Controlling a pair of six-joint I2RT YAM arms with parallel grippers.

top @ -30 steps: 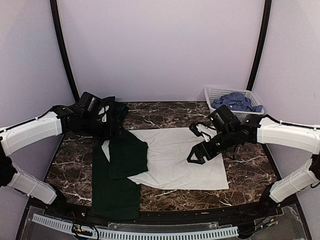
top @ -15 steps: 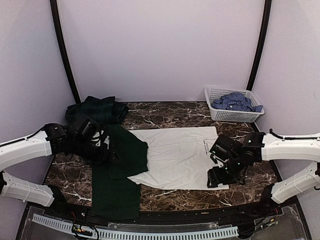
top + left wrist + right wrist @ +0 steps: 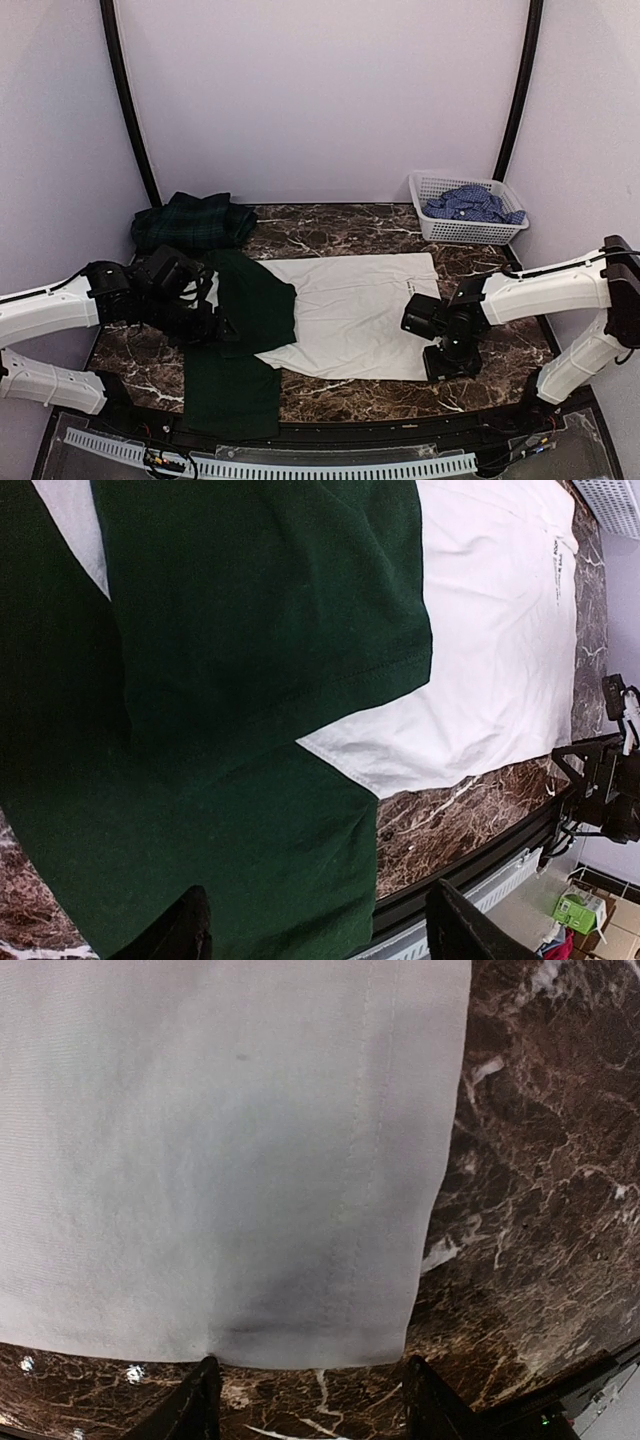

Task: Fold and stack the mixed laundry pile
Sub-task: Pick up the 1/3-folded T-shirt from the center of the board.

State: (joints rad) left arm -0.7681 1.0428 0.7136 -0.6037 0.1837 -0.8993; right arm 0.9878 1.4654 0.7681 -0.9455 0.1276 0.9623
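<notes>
The left gripper (image 3: pixel 210 322) is swinging down from the upper left of the frame to the left middle. It is leaving the dark green plaid garment (image 3: pixel 188 220) uncovered and is settling over the dark green garment on the white garment (image 3: pixel 350 310). The right gripper (image 3: pixel 450 360) is dropping from the right middle of the frame to the white garment's lower right corner.

Top view: high and far, looking down across the table (image 3: pixel 330 228) toward the back wall (image 3: pixel 320 100). Wrist views: close, pointed downward, both sharing the white garment (image 3: pixel 350 310) at the top view's centre.
</notes>
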